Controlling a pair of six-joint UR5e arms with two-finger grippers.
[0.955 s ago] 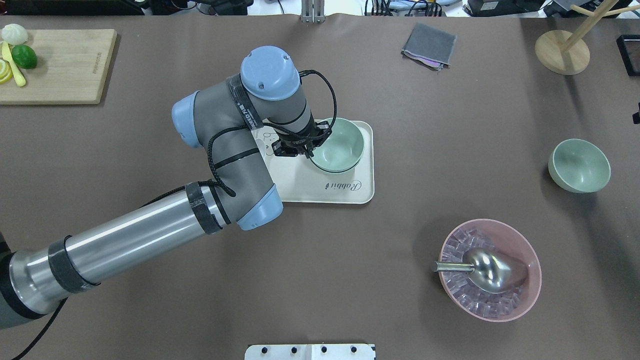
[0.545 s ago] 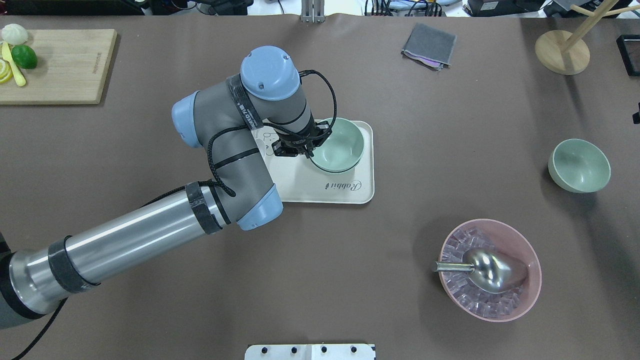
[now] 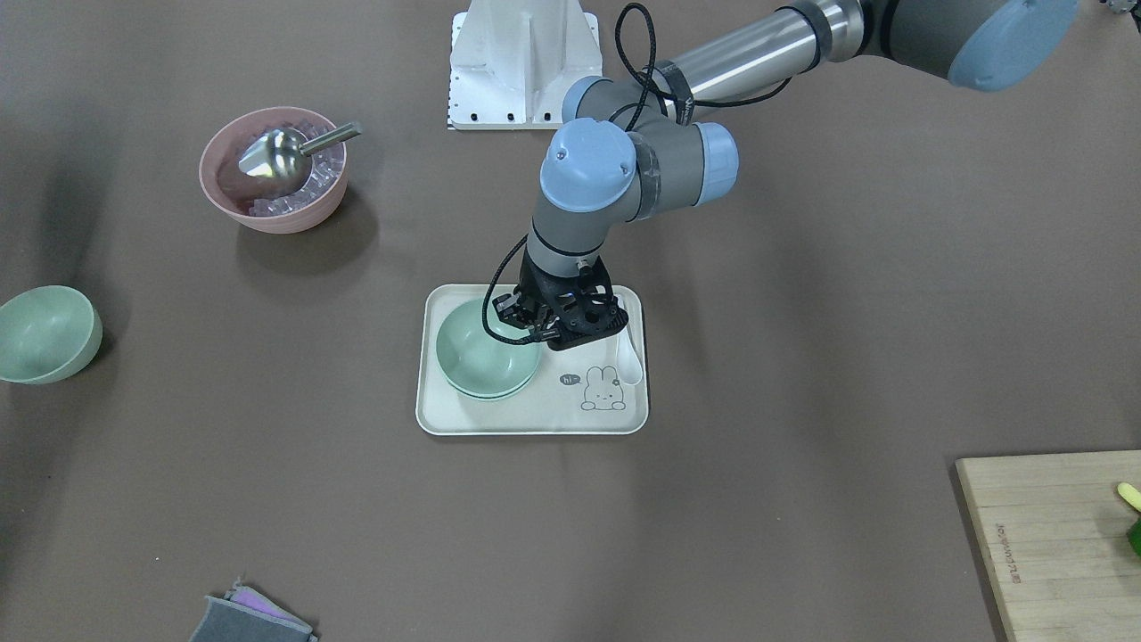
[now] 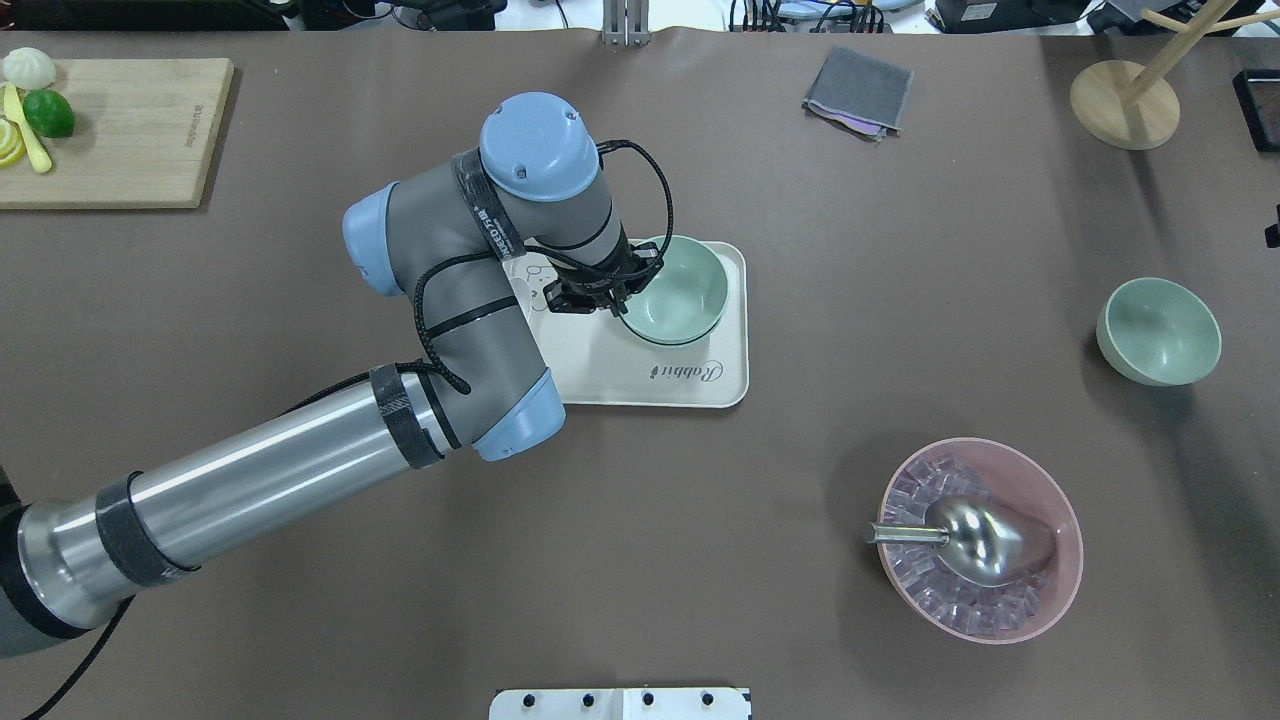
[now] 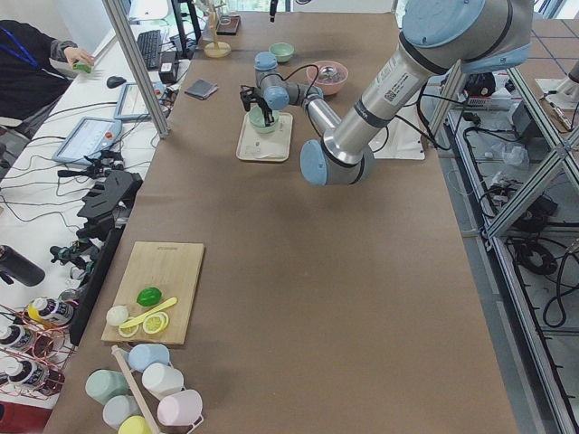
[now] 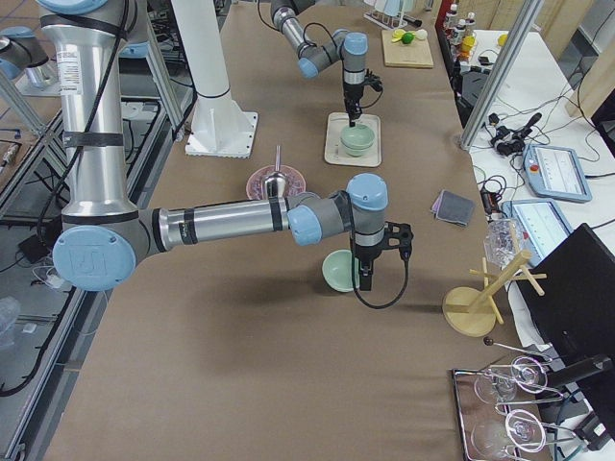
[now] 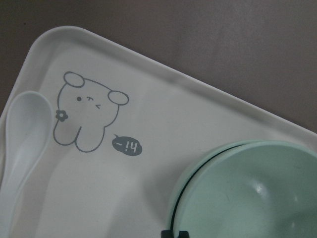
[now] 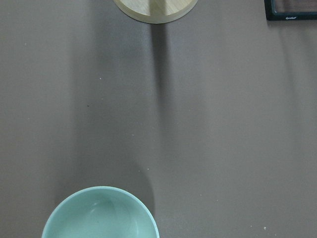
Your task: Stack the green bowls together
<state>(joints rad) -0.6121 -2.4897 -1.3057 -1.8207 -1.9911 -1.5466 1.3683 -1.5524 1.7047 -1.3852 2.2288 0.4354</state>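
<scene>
Room light: bright, even, from overhead.
Shadows: soft-edged. A broad one lies beside the pink bowl (image 3: 272,221) and another beside the lone green bowl (image 3: 45,332), both on the brown table (image 3: 802,357).
Glare: white highlights on the metal scoop (image 4: 985,540).
Left wrist view: the stacked green bowls (image 7: 252,193) are slightly soft at the near edge.
Right wrist view: long dim streaks of shadow cross the table.
Side views: sharp, with posts leaning at the margins.

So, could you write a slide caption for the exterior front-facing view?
Left gripper at the rim of two nested green bowls on a tray; the third green bowl stands apart.
</scene>
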